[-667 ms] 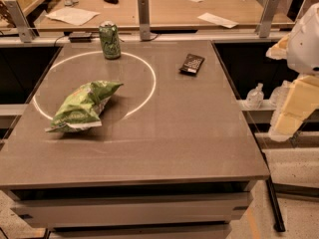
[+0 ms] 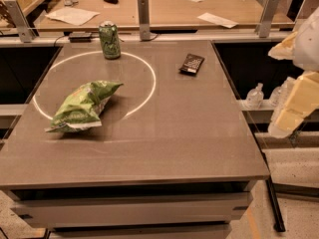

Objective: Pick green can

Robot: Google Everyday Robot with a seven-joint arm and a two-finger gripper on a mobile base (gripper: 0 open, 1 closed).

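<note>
The green can [image 2: 109, 40] stands upright at the far left of the grey table [image 2: 164, 138], on the far arc of a white ring marked on the top. It has a silver top and pale markings. My gripper [image 2: 291, 111] shows as pale yellow-white parts at the right edge of the camera view, off the table's right side and well away from the can. It holds nothing that I can see.
A wrinkly light-green chip bag [image 2: 82, 107] lies on the left of the table inside the ring. A small dark flat packet [image 2: 192, 63] lies at the far right. Posts [image 2: 144, 11] and a wooden desk with papers stand behind. Bottles [image 2: 255, 96] sit right of the table.
</note>
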